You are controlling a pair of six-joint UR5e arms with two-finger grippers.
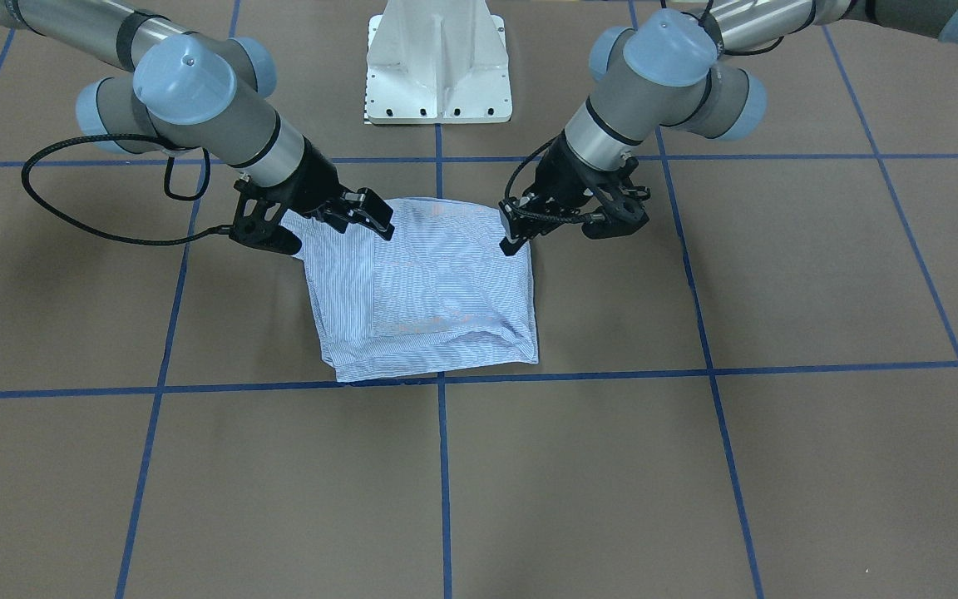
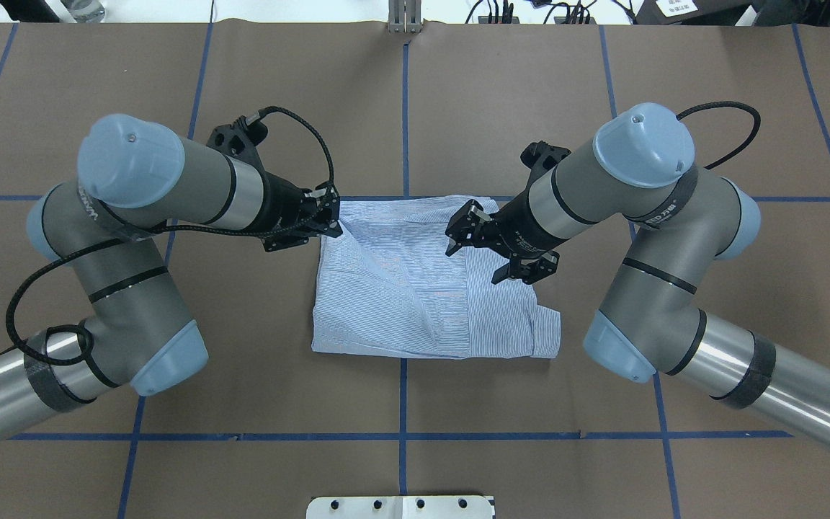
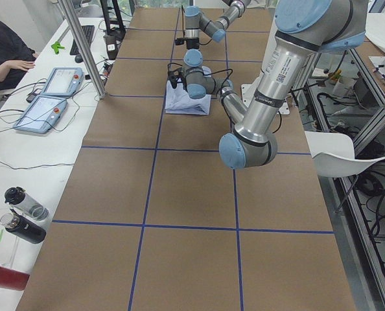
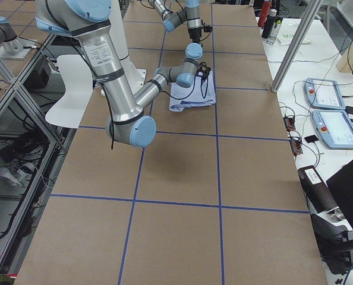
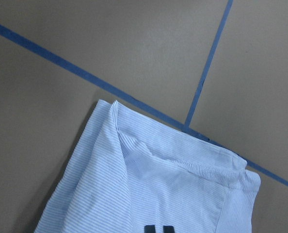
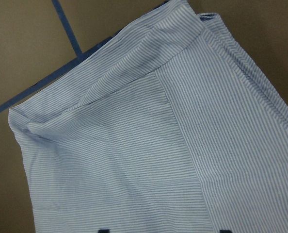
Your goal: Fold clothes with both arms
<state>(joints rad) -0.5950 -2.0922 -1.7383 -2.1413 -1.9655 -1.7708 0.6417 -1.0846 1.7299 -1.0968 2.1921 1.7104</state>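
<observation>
The light blue-and-white pinstriped shirt lies folded into a rough rectangle on the brown table. My left gripper is at its far left corner; the left wrist view shows the fingertips close together, shut, over flat cloth. My right gripper hovers over the shirt's far right part. Its fingers stand wide apart in the right wrist view, open, with flat striped fabric below and nothing held.
The white pedestal base stands at the robot's side of the table. Blue tape lines grid the brown surface. A seated person, two teach pendants and bottles are beside the table.
</observation>
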